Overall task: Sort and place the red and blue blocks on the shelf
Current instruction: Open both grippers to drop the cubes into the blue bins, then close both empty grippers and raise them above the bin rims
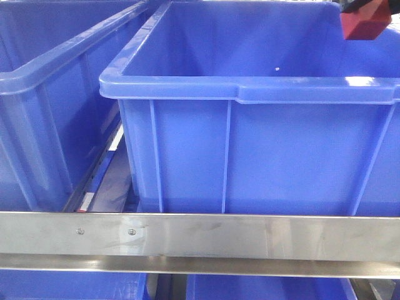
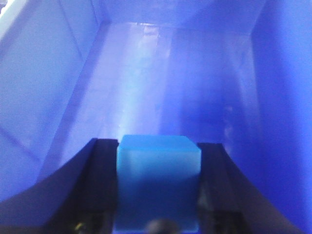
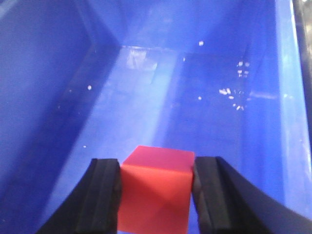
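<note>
Claws first: our right claw (image 3: 155,187) is pinching the red block (image 3: 156,187) between its two dark pads, and our left claw (image 2: 158,187) is pinching the blue block (image 2: 158,180) the same way. Each cube sits square between its pads, with the front edge proud of the fingertips.

From the biggest thing down: the shelf (image 1: 200,236) shows as a brushed steel front rail with two small screws, and it carries two large blue bins. The right-hand bin (image 1: 262,150) fills most of the front view; the left-hand bin (image 1: 44,119) stands just beside it, with a white roller track (image 1: 112,147) showing in the gap between them. More blue bins sit on the tier below. In the front view the red block hangs at the top right corner, above the right-hand bin's rim. Each wrist view looks down into a blue bin interior with its cube held above the floor; we cannot tell from these which bin the blue block is over.

What could go wrong, as we judge it: both bins are the same blue, so a cube may drop into the wrong one. Released from this height, a hard cube would likely bounce on the smooth plastic floor and skitter toward a wall. The right-hand bin's floor carries pale specks. Little of the room beyond the bins is visible.
</note>
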`<action>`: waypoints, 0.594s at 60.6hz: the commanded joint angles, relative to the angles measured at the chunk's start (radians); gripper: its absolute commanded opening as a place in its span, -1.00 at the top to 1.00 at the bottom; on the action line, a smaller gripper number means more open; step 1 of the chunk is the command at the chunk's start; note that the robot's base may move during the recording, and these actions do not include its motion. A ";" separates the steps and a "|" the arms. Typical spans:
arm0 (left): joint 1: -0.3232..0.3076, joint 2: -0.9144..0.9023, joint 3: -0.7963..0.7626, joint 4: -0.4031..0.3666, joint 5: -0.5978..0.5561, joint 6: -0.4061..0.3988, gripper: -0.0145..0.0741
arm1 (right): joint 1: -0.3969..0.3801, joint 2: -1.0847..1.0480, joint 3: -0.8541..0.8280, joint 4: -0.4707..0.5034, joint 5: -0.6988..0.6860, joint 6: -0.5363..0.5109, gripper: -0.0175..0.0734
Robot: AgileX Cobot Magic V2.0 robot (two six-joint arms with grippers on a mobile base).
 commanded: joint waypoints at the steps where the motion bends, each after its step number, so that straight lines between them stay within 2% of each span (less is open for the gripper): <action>1: -0.001 -0.015 -0.039 0.001 -0.083 0.000 -0.36 | 0.002 -0.020 -0.040 -0.029 -0.107 -0.009 -0.04; 5: -0.001 -0.015 -0.039 0.001 -0.085 0.000 -0.51 | 0.002 -0.020 -0.040 -0.048 -0.126 -0.009 -0.28; 9: -0.001 -0.015 -0.039 0.001 -0.085 0.000 -0.56 | 0.002 -0.020 -0.040 -0.053 -0.141 -0.009 -0.51; 13: -0.001 -0.015 -0.039 0.001 -0.085 0.000 -0.56 | 0.002 -0.020 -0.040 -0.053 -0.147 -0.009 -0.60; 29: -0.001 -0.015 -0.039 0.001 -0.080 0.000 -0.55 | 0.002 -0.020 -0.040 -0.053 -0.144 -0.009 -0.59; 36: -0.001 -0.015 -0.039 0.001 -0.068 0.000 -0.39 | 0.002 -0.020 -0.040 -0.053 -0.144 -0.009 -0.41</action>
